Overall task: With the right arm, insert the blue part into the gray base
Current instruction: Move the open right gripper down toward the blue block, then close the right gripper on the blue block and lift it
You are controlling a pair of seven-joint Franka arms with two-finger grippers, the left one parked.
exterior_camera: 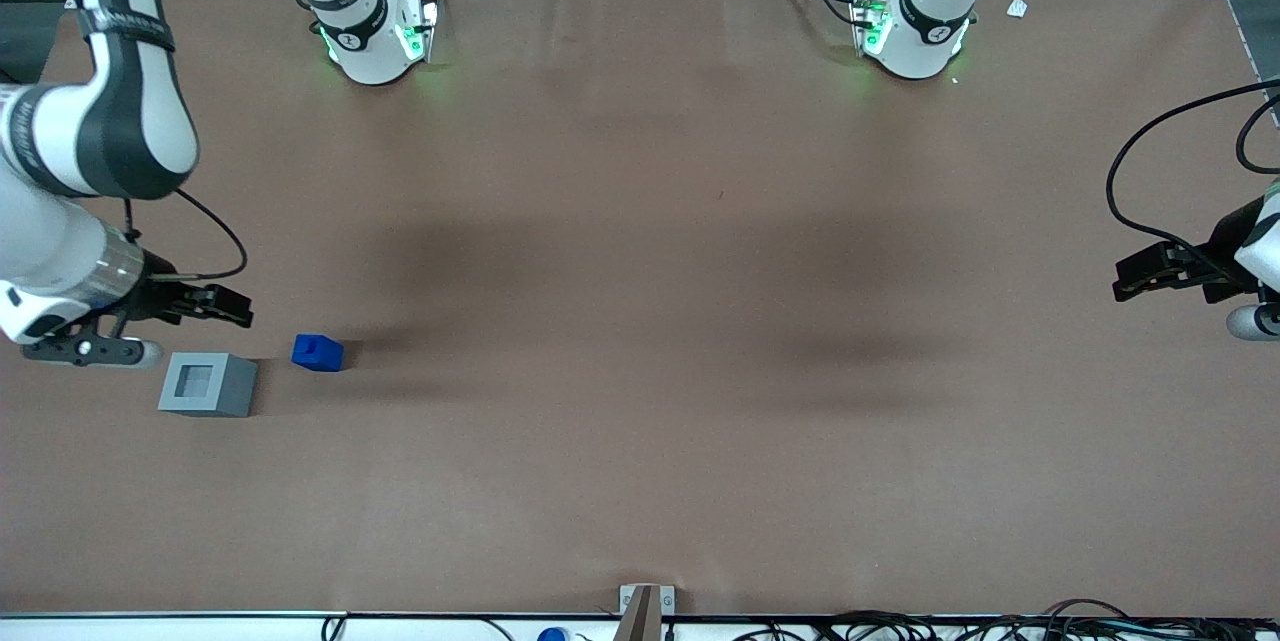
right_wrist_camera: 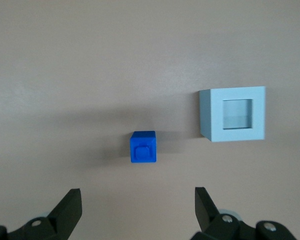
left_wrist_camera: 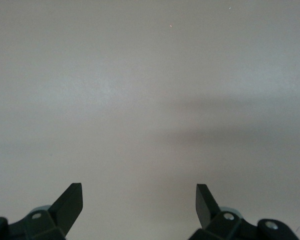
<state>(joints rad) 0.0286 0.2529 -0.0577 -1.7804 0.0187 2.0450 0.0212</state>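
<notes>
1. The brown table carries both pieces near its working-arm edge.
2. The right arm holds its gripper above them, fingers spread and empty, probably lining up a grasp.
3. The gray base sits recess up, ready to receive.
4. The blue part lies just beside it, untouched, slightly nearer the front camera than the gripper.
</notes>
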